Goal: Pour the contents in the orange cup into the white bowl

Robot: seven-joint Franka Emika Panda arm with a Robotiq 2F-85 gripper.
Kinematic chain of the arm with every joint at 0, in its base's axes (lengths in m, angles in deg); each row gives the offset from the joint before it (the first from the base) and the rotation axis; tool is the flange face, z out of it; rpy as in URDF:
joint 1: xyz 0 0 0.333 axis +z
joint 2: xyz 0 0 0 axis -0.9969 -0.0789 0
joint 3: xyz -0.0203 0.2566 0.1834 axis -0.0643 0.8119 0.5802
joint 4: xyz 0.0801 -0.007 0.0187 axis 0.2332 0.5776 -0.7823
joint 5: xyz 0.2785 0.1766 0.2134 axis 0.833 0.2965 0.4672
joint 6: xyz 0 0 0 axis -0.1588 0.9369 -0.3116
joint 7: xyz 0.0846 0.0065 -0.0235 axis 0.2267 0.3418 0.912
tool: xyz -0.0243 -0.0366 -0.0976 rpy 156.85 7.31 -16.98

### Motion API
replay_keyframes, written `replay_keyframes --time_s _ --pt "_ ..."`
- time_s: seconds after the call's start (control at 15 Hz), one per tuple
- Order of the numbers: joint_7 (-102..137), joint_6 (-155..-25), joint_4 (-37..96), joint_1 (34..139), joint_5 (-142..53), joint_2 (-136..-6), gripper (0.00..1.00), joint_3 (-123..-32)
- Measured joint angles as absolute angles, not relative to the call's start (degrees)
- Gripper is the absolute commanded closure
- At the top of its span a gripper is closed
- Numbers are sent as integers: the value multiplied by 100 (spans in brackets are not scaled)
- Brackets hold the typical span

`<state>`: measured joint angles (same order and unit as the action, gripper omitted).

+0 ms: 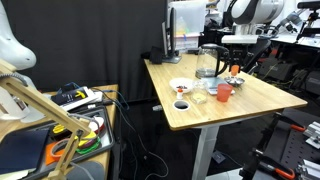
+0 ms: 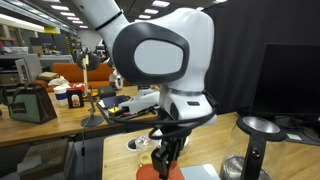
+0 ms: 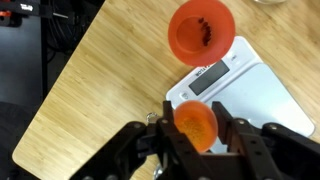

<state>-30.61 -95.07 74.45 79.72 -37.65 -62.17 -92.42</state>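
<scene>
On the light wooden rectangular tabletop (image 1: 270,100) we log the whole work area. The white Franka arm (image 2: 160,50) reaches in over it. Next in size, a flat white digital scale (image 3: 250,90) lies on the wood, clearest in the wrist view. The wide shallow white round bowl (image 1: 181,86) sits on the table in an exterior view, apart from the cups, and it does not show in the wrist view. 1 larger, redder plastic cup (image 3: 202,30) stands beside the scale with dark bits inside.

Smallest item: the short bright-orange plastic cup (image 3: 196,122). The black Robotiq gripper (image 3: 198,132) is clamped on it, with 1 finger on each side of the cup. The cup is upright, mouth toward the wrist camera, over the near corner of the scale. We can see fine grainy contents inside it; they cover the bottom.

Status, our judgement:
- Done: the grasp is made, and the cup looks clear of the surface below.
- Not done: nothing is poured, since the cup is level and not over the bowl.
- Left: 1) carry the cup across to the bowl, 2) tip it over the rim, 3) confirm the contents land inside.
- Risk: the redder cup stands close by and could be knocked on the way.
</scene>
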Motion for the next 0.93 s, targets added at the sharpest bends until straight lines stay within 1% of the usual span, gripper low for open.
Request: replay_keyframes --time_s 0.4,0.47,0.93 --pt "-4104 -9498 7461 8108 -3810 -5943 83 -8687" --pt "-4262 -9498 7450 8115 -3802 -5944 58 -8604" --pt "-4299 -9496 7452 8073 -3802 -5952 58 -8558"
